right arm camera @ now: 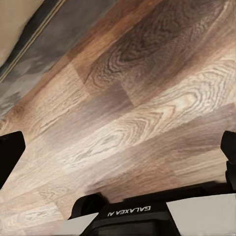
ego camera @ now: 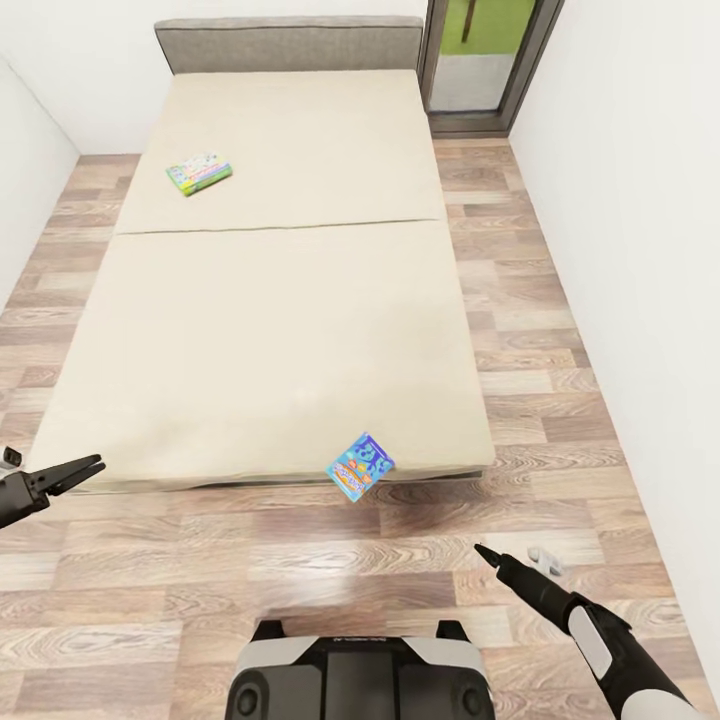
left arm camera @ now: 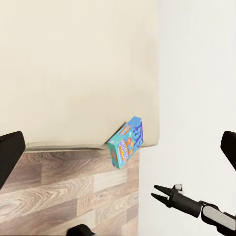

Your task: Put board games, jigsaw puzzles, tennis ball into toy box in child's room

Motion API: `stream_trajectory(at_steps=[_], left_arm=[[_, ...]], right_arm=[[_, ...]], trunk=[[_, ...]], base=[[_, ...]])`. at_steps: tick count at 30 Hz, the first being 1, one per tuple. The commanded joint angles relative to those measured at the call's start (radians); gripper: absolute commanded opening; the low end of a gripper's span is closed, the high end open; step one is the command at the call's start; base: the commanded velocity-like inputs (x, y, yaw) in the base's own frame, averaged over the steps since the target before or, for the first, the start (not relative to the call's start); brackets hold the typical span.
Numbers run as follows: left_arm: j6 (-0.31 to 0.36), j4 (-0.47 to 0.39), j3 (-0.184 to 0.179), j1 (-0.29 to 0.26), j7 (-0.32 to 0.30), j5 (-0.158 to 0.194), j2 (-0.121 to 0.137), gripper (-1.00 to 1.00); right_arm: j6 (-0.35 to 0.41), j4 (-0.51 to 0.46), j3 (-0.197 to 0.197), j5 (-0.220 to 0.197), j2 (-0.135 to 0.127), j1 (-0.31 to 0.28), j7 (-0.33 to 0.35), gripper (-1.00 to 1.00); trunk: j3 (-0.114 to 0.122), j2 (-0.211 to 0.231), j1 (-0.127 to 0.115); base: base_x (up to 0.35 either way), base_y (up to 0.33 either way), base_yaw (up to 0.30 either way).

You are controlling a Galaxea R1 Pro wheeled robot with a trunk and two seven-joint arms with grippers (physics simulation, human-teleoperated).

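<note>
Head view, sweeping from the left: the left gripper [ego camera: 88,466] hangs low over the wood-plank floor [ego camera: 300,560] just off the bed's near left corner, its dark fingers wide open and nothing held. The left wrist view shows its own fingertips at the two sides of the picture, well apart, so the jaws stand wide open.

The wide cream-covered bed with a grey padded headboard [ego camera: 280,330] takes the middle. Far up on its left part lies a flat green-edged colourful board game box [ego camera: 199,173], flat on the cover, well apart from both arms. At the near edge, towards the right, a second blue and orange game box [ego camera: 360,466] sits tilted, overhanging the edge of the mattress; the left wrist view catches it [left arm camera: 126,141] leaning off the bed's corner above the planks.

Further right, the right gripper [ego camera: 486,553] points towards the bed over bare floor, near that tilted box but not touching it; its tips read as open and empty. The small pale thing beside it is the camera mounted on it. A dark-framed glass door [ego camera: 490,60] stands beyond the bed, by the white wall [ego camera: 640,250].
</note>
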Motion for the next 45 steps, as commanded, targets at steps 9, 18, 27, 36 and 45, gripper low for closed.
stream_trajectory(at_steps=[9,18,27,36,45], left_arm=[[0.017,0.010,-0.005,0.022,-0.005,-0.001,0.000,1.00],[0.009,0.064,-0.016,0.069,-0.005,0.000,-0.011,1.00],[0.005,0.111,-0.046,0.079,-0.005,0.006,-0.010,1.00],[0.003,0.114,-0.048,0.080,-0.005,0.003,-0.010,1.00],[0.003,0.114,-0.048,0.080,-0.005,0.004,-0.011,1.00]], right_arm=[[0.010,0.036,-0.003,-0.020,-0.001,-0.001,0.006,1.00],[0.017,0.037,0.005,-0.016,-0.001,-0.001,0.006,1.00],[0.042,0.036,0.004,-0.012,-0.001,0.000,0.034,1.00],[0.032,0.037,0.002,-0.007,0.000,0.000,0.052,1.00],[0.028,0.038,0.001,-0.010,0.001,0.000,0.051,1.00]], trunk=[[-0.029,-0.064,0.035],[-0.038,-0.085,0.046],[-0.038,-0.085,0.046],[-0.038,-0.085,0.046],[-0.026,-0.085,0.046]], base=[[0.000,0.000,0.000],[0.000,0.000,0.000],[-0.012,0.003,0.000],[-0.029,0.028,0.000],[-0.001,0.001,0.000]])
